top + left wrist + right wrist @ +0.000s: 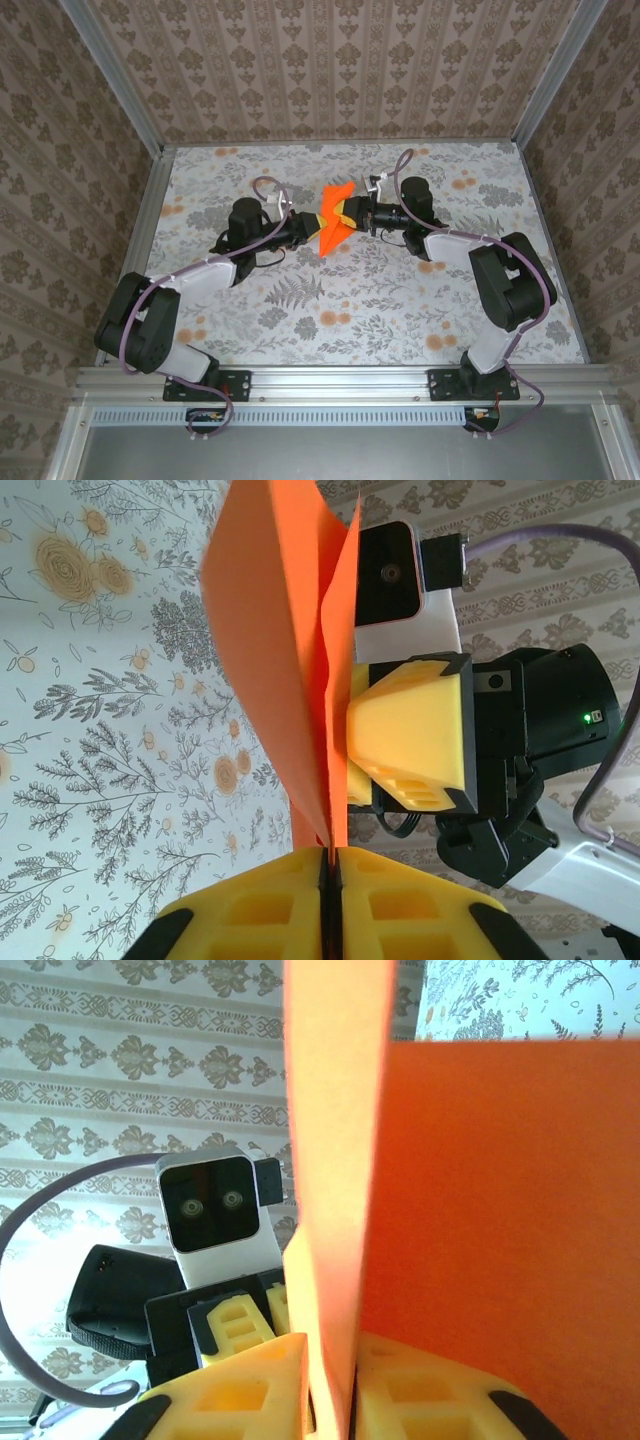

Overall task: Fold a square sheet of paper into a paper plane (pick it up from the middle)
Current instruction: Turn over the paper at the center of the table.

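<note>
Up over the middle of the flowery table (300,300), I've got the square sheet of paper (335,213) hanging in the air between both arms. My left gripper (330,858) is pinched tight on one creased edge, and my right gripper (330,1365) is clamped on it from the opposite side. I'm guessing that's so one side anchors while the other works a fold. Wallpapered walls (300,70) sit well back. The real obstacle is my own grippers, nose to nose, with little room to turn.
</note>
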### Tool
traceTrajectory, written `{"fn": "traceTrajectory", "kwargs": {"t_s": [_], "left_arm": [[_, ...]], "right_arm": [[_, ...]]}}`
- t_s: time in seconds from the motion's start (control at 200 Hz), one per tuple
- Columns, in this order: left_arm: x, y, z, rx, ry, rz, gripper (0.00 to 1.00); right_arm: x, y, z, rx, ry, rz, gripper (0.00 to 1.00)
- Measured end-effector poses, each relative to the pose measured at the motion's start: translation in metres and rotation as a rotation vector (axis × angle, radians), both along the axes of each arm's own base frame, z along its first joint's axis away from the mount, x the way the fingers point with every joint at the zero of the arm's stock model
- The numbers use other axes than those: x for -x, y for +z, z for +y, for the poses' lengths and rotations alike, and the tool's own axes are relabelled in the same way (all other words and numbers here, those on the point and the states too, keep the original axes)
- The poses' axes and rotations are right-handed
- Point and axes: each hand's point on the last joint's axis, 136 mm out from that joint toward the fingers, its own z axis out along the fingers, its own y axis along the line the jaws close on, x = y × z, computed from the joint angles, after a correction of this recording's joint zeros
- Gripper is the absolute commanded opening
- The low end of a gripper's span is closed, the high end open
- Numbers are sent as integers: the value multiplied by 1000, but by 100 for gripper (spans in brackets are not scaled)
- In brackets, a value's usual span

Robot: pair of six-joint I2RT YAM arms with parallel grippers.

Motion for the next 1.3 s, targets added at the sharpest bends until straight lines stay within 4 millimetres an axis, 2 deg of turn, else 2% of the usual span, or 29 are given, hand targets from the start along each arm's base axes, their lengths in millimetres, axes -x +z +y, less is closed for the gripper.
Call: {"fn": "traceTrajectory", "kwargs": {"t_s": [0.14, 0.28, 0.365, 0.515, 0.59, 0.71, 0.935, 1.1, 1.305], "left_arm": [[-2, -5, 1, -30, 11, 6, 5], [-3, -23, 8, -142, 34, 28, 5], [-6, -27, 19, -260, 72, 24, 6], [-20, -20, 47, -517, 172, -37, 6], [-24, -20, 64, -679, 222, -61, 6], [-19, -27, 87, -968, 257, -80, 6], [-17, -57, 118, -1498, 248, -79, 6], [-19, -82, 119, -1703, 188, -80, 9], [-18, -123, 92, -1752, 90, -73, 14]], "right_arm": [[-2, -10, -7, 41, -11, 14, 44], [-2, -16, -32, 154, -75, 5, 60], [-2, -12, -51, 267, -144, -38, 68], [2, -3, -84, 476, -263, -142, 75], [5, -3, -100, 576, -317, -167, 77], [8, -4, -123, 702, -394, -197, 79], [13, -10, -156, 841, -515, -204, 80], [16, -15, -173, 898, -581, -190, 80], [21, -26, -185, 914, -608, -156, 80]]}}
